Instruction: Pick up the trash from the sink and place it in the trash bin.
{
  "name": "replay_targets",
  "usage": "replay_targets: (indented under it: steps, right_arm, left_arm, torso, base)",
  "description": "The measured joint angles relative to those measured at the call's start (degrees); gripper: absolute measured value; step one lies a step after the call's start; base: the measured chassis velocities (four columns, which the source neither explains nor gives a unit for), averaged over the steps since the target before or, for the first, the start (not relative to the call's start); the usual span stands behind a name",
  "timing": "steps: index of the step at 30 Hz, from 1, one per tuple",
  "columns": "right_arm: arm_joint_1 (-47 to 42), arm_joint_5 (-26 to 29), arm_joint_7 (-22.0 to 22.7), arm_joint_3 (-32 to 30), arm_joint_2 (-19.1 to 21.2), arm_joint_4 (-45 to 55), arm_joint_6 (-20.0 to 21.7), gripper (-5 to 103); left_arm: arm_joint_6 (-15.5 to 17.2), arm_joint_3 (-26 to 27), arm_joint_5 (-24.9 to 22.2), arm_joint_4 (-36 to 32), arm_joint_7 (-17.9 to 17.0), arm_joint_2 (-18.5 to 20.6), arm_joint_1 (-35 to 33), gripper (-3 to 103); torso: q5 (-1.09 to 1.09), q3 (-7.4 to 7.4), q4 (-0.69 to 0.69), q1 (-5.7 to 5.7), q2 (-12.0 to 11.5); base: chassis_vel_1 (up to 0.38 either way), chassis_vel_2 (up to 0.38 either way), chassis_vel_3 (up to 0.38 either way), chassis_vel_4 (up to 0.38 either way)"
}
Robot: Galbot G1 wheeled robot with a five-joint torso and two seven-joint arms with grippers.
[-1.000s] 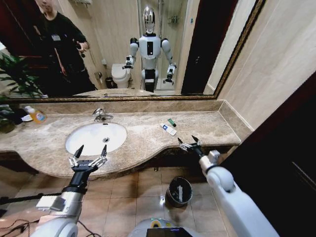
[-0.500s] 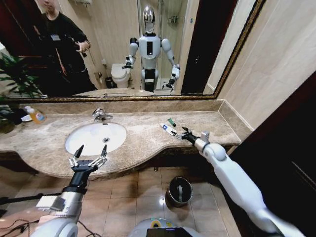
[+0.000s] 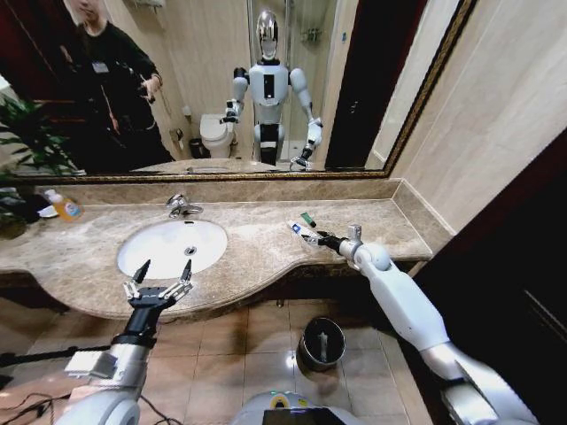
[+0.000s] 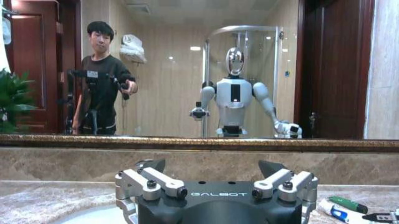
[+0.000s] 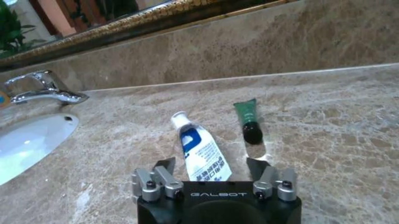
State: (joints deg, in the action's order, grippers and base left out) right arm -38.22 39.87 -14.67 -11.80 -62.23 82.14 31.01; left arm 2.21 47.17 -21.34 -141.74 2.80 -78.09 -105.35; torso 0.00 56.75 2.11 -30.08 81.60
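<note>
1. Right gripper: your arm is stretched out low over the beige marble countertop, to the right of the white oval sink. The fingers are spread wide and hold nothing — the white tube with blue marks lies flat between them, its printed end nearest the palm. Judge this a straddle set up for closing on the tube.
2. Trash location: the tube lies on the countertop right of the sink, not in the basin. A small green tube with a black cap lies just beside it, apart from it, on the side away from the sink.
3. Obstructions: the green tube sits near one finger; closing may nudge it.
4. Chrome faucet: behind the sink, well apart from the tubes.
5. Left gripper: idle at the sink's front edge, fingers spread, empty.
6. Round black trash bin with shiny rim: on the floor, below the countertop right of the sink.
</note>
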Motion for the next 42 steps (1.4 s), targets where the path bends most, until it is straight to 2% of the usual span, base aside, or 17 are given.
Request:
replay_targets:
  steps: [1,2,4,6,9,10,13,16,18,21,26,28,32,35,36,39,42]
  right_arm:
    - [-0.2,0.0,0.1,-0.1,0.0,0.0,0.0,71]
    - [-0.2,0.0,0.1,-0.1,0.0,0.0,0.0,71]
    - [-0.6,0.0,0.2,-0.4,0.1,0.3,-0.2,60]
    - [-0.7,0.0,0.3,-0.4,0.2,0.4,-0.2,60]
    - [-1.2,-0.1,0.5,-0.7,0.2,0.9,-0.6,44]
    - [-1.2,-0.1,0.5,-0.7,0.2,0.9,-0.6,44]
    - [-1.6,-0.3,0.7,-0.8,0.2,1.1,-1.1,33]
    - [-2.1,-0.6,0.8,-0.9,0.2,1.6,-1.3,17]
    - [-2.2,-0.6,0.8,-0.9,0.2,1.7,-1.3,17]
    - [-2.6,-0.8,1.2,-0.9,-0.1,2.4,-1.3,3]
    - [-3.0,-0.7,2.5,-1.0,-0.4,3.2,-1.5,0]
    - [-4.4,0.8,5.5,-1.4,-0.8,5.2,-4.1,0]
    - [-6.0,1.3,6.7,-2.2,-0.7,7.1,-6.1,0]
    - [-9.1,-0.3,8.0,-3.8,-0.4,9.6,-12.1,0]
    - [-9.1,-0.3,8.0,-3.8,-0.4,9.6,-12.1,0]
    - [-12.5,-7.4,8.5,-5.1,0.4,11.2,-19.7,0]
    - [-15.1,-10.8,8.9,-6.1,1.1,13.1,-22.4,0]
  left_arm:
    - [0.0,0.0,0.0,0.0,0.0,0.0,0.0,100]
    - [0.0,0.0,0.0,0.0,0.0,0.0,0.0,100]
    - [0.0,0.0,0.0,0.0,0.0,0.0,0.0,100]
    - [0.0,0.0,0.0,0.0,0.0,0.0,0.0,100]
    - [0.0,0.0,0.0,0.0,0.0,0.0,0.0,100]
    - [0.0,0.0,0.0,0.0,0.0,0.0,0.0,100]
    - [0.0,0.0,0.0,0.0,0.0,0.0,0.0,100]
    - [0.0,0.0,0.0,0.0,0.0,0.0,0.0,100]
    - [0.0,0.0,0.0,0.0,0.0,0.0,0.0,100]
    - [0.0,0.0,0.0,0.0,0.0,0.0,0.0,100]
    - [0.0,0.0,0.0,0.0,0.0,0.0,0.0,100]
    - [0.0,0.0,0.0,0.0,0.0,0.0,0.0,100]
    - [0.0,0.0,0.0,0.0,0.0,0.0,0.0,100]
    - [0.0,0.0,0.0,0.0,0.0,0.0,0.0,100]
    - [0.0,0.0,0.0,0.0,0.0,0.0,0.0,100]
    - [0.0,0.0,0.0,0.0,0.0,0.0,0.0,100]
    - [0.0,0.0,0.0,0.0,0.0,0.0,0.0,100]
  torso:
    - [0.01,0.00,0.00,0.00,0.0]
    - [0.01,0.00,0.00,0.00,0.0]
    - [0.00,0.00,0.00,0.00,0.0]
    - [0.00,0.00,0.00,0.00,0.0]
    - [0.00,0.00,0.00,0.00,0.0]
    - [0.00,0.00,0.00,0.00,0.0]
    - [0.00,0.00,0.00,0.00,0.0]
    - [0.00,0.00,0.00,0.00,0.0]
    - [0.00,0.00,0.00,0.00,0.0]
    - [0.00,0.00,0.00,0.00,0.0]
    - [0.00,0.00,0.00,0.00,0.0]
    - [0.01,0.00,0.00,0.00,0.0]
    - [0.00,0.00,0.00,0.00,0.0]
    - [0.00,0.00,0.00,0.00,0.0]
    - [0.00,0.00,0.00,0.00,0.0]
    - [0.01,0.00,0.00,0.00,0.0]
    - [0.01,0.00,0.00,0.00,0.0]
  base:
    - [0.000,0.000,0.000,0.000]
    - [0.000,0.000,0.000,0.000]
    - [0.000,0.000,0.000,0.000]
    - [0.000,0.000,0.000,0.000]
    - [0.000,0.000,0.000,0.000]
    - [0.000,0.000,0.000,0.000]
    - [0.000,0.000,0.000,0.000]
    - [0.000,0.000,0.000,0.000]
    - [0.000,0.000,0.000,0.000]
    - [0.000,0.000,0.000,0.000]
    - [0.000,0.000,0.000,0.000]
    - [0.000,0.000,0.000,0.000]
    - [0.000,0.000,0.000,0.000]
    - [0.000,0.000,0.000,0.000]
    - [0.000,0.000,0.000,0.000]
    - [0.000,0.000,0.000,0.000]
    - [0.000,0.000,0.000,0.000]
